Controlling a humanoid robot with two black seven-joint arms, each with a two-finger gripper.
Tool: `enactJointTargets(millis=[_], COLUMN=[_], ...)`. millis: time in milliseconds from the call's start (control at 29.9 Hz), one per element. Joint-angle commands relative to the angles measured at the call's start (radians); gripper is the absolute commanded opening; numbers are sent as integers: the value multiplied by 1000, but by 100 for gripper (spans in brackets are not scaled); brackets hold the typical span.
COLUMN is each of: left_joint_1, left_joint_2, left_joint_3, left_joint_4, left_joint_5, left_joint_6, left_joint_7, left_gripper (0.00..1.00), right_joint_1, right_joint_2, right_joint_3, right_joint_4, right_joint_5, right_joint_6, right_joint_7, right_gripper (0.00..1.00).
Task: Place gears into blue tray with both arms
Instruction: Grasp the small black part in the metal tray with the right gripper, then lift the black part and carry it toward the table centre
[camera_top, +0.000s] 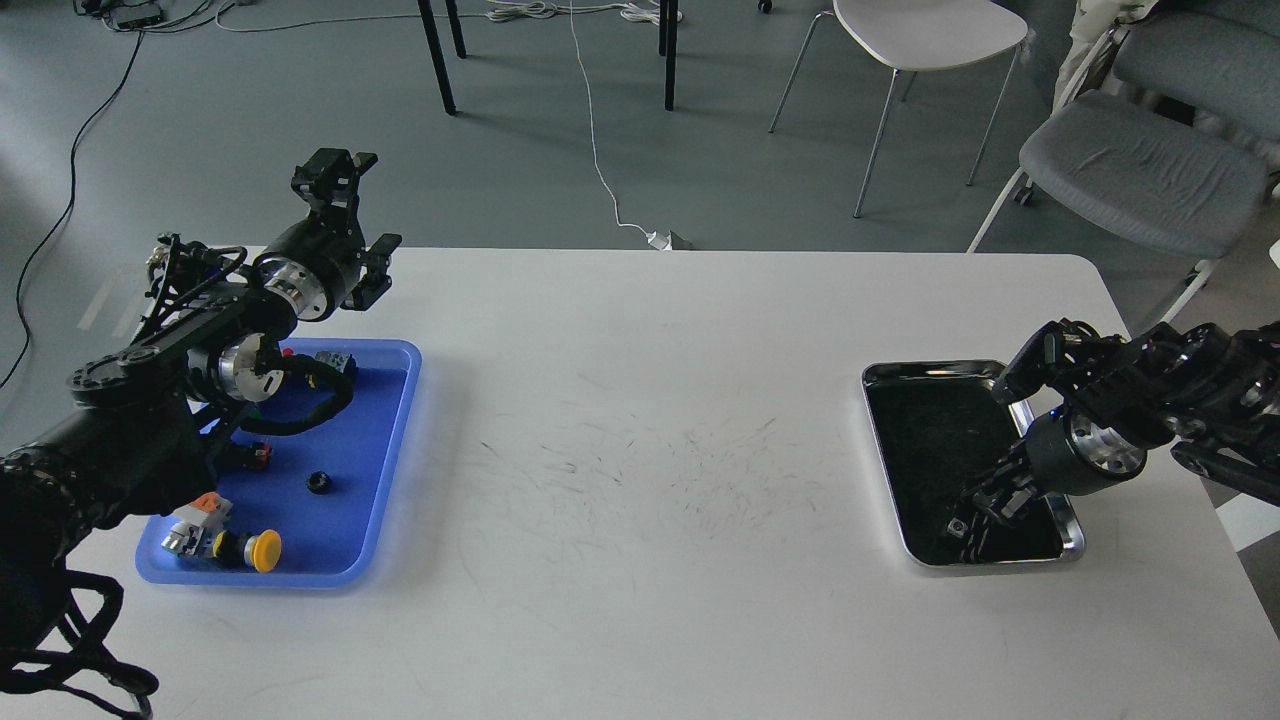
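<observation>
One small black gear (318, 482) lies in the blue tray (398, 470) at the table's left. My left gripper (356, 218) is raised above the tray's far edge with its fingers spread open and nothing between them. My right gripper (966, 522) reaches down into the near part of the steel tray (930, 368) at the right. Its dark fingers merge with the tray's dark inside, and though they have closed, I cannot tell whether they are holding anything. No gear can be made out inside the steel tray.
The blue tray also holds a yellow-capped push button (263, 550), an orange and white switch (196, 511) and a red-tipped part (262, 455). My left arm's cable hangs over the tray's far half. Chairs (1140, 165) stand beyond the table's far edge.
</observation>
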Motion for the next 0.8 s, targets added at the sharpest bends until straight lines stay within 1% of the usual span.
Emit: enactJointTargets(millis=[0, 334, 635, 769], left_joint_1=[0, 0, -3, -3], left_joint_2=[0, 0, 16, 52], left_joint_3=[1, 1, 4, 4], left_joint_4=[0, 0, -3, -12], left_joint_5=[0, 0, 0, 0], left_joint_6=[0, 1, -2, -3], left_joint_7=[-1, 0, 3, 3], left_gripper=[99, 99, 99, 99], right_joint_1=[10, 118, 133, 138], right_joint_2=[1, 16, 115, 196], right_joint_3=[1, 38, 296, 383], right_joint_4=[-2, -13, -70, -140], right_joint_5=[0, 13, 22, 22], right_joint_6=[0, 0, 0, 0], right_joint_7=[0, 0, 0, -9], right_gripper=[1, 1, 1, 1])
